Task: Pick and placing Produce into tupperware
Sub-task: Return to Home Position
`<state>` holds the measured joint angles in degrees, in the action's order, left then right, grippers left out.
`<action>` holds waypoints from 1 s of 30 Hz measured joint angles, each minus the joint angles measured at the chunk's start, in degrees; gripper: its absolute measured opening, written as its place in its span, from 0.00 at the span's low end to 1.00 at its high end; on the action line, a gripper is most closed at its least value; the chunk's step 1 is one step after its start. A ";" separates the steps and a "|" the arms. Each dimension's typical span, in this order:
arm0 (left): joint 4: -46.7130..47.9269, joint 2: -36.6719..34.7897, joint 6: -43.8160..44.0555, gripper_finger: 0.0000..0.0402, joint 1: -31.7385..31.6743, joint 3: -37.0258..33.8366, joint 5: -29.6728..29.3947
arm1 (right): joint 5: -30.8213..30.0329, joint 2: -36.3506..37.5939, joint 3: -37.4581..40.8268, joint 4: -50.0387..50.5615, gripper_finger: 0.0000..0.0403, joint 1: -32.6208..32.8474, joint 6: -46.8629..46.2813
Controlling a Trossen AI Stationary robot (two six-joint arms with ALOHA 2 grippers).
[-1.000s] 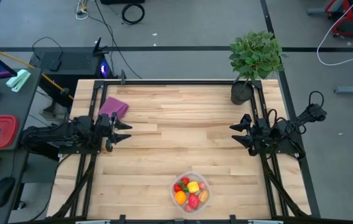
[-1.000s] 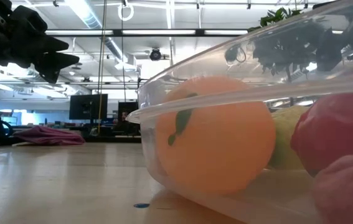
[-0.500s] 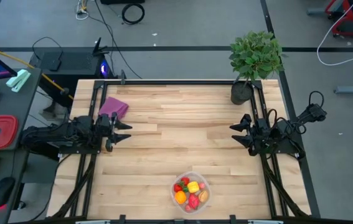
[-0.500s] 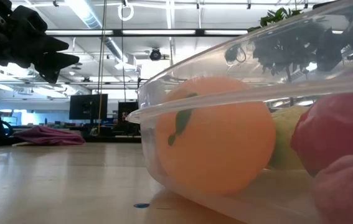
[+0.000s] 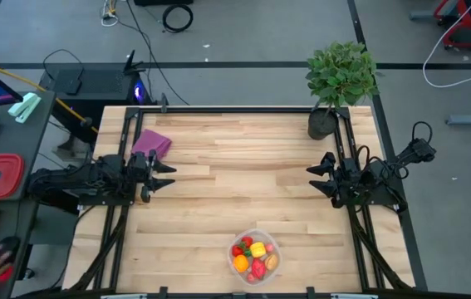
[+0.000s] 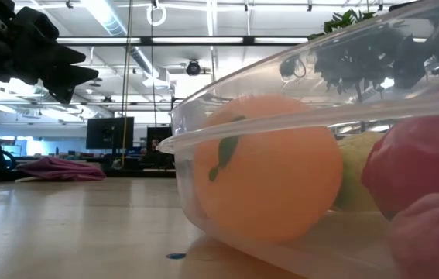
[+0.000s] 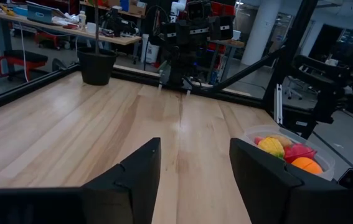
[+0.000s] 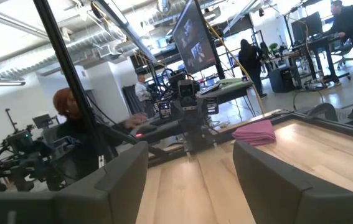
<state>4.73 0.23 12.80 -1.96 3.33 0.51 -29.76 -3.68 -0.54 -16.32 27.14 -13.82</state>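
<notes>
Produce location: the toy produce [image 5: 252, 256] lies heaped in the clear tupperware [image 5: 275, 247], which sits near the front edge of the bench [image 5: 235, 166], somewhat right of centre. I see no loose piece on the wood.
Pieces seen: an orange [image 6: 269, 167] presses against the tub wall, with a red piece [image 6: 420, 163] and a pink one [image 6: 436, 232] beside it. A yellow piece shows on top in the high view.
Produce handling: probably light and smooth-skinned. The round ones look apt to roll, so pinch across the widest middle.
Tub handling: the thin, translucent walls likely flex, and the tub would probably slide if nudged. Take it at the rim, not by squeezing the sides.
Left arm pose: drawn back along the bench's left side, level and pointing inward, near the purple cloth [image 5: 152, 143].
Left claw [image 5: 173, 177]: fingers spread, nothing between them, well apart from the tub.
Right arm pose: mirrored on the right side, near the potted plant [image 5: 340, 75].
Right claw [image 5: 311, 180]: fingers spread and empty.
Stage: filling looks done, and both arms sit in what appears to be a rest posture.
</notes>
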 joint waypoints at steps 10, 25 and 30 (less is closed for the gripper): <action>-0.02 0.02 -0.02 0.47 0.00 0.00 0.00 | 0.00 0.00 0.00 0.02 0.61 0.00 0.00; -0.02 0.02 0.00 0.49 0.00 0.01 0.00 | 0.00 0.00 0.00 0.01 0.61 0.01 0.00; -0.02 0.02 0.01 0.48 0.00 0.01 0.00 | 0.00 0.00 0.00 0.00 0.61 0.02 0.00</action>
<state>4.71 0.25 12.81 -1.96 3.34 0.51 -29.76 -3.68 -0.54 -16.32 27.15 -13.82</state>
